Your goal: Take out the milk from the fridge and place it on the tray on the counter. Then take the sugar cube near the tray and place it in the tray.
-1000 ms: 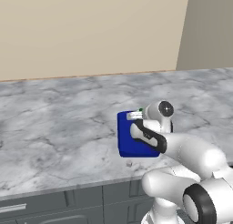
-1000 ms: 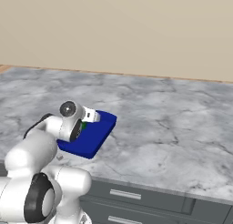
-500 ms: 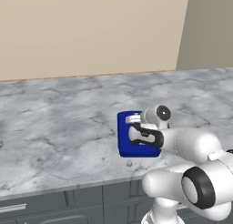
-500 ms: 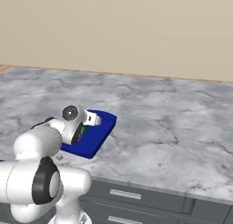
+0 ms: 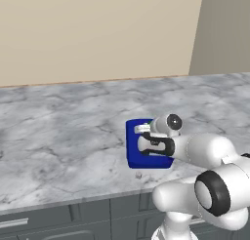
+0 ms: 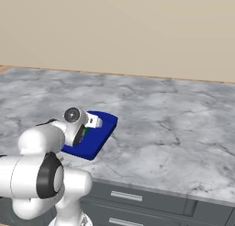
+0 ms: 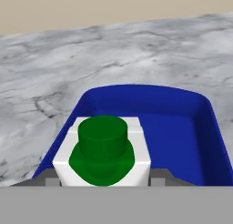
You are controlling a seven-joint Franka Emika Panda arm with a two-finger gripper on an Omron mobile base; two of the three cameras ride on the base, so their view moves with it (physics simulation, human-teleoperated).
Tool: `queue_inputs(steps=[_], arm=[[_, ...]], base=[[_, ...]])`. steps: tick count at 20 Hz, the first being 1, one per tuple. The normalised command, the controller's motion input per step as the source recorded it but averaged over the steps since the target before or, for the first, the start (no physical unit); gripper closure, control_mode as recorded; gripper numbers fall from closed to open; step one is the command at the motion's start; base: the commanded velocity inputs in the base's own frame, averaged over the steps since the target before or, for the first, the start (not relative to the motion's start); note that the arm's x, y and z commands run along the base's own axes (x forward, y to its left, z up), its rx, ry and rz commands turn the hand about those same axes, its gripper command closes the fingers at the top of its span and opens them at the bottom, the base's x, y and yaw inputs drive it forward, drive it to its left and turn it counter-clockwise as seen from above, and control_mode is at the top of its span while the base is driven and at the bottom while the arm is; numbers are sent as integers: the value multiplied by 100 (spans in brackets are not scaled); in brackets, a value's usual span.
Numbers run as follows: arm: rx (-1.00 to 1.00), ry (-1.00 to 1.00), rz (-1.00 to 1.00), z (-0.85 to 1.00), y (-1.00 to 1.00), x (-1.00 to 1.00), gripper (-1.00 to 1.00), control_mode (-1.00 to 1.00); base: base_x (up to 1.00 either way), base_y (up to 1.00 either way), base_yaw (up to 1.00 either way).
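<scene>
Lowered over the past second: pincer (image 7: 103,178) clamped on milk (image 7: 102,151), now down at tray (image 7: 200,141) on desk (image 5: 58,136). Release looks next; then cube (image 5: 138,175).

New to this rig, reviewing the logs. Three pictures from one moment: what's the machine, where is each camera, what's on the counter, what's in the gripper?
It is a white robot arm with a two-finger gripper, rendered in a simulated kitchen. Two cameras ride on its base behind the arm, one to its left and one to its right; the third sits on the hand and looks along the fingers. On the marble counter lies a blue tray. A tiny pale sugar cube sits on the counter beside the tray's near edge. The gripper is shut on the milk, a small white carton with a green top, held over the tray's near end; whether it touches the tray floor cannot be told.
</scene>
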Motion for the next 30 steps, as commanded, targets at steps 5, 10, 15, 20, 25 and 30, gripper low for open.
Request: queue_inputs(steps=[5,10,15,20,25,30], arm=[[0,0,0,-22,0,0,100,-100],[0,0,0,-26,0,0,100,-100],[0,-2,0,-11,0,0,100,-100],[2,-12,-4,22,1,14,100,-100],[0,-18,-1,9,0,20,100,-100],[0,8,-1,0,1,31,100,-100]], base=[[0,0,0],[0,0,0],[0,0,0],[0,0,0],[0,0,0],[0,0,0]])
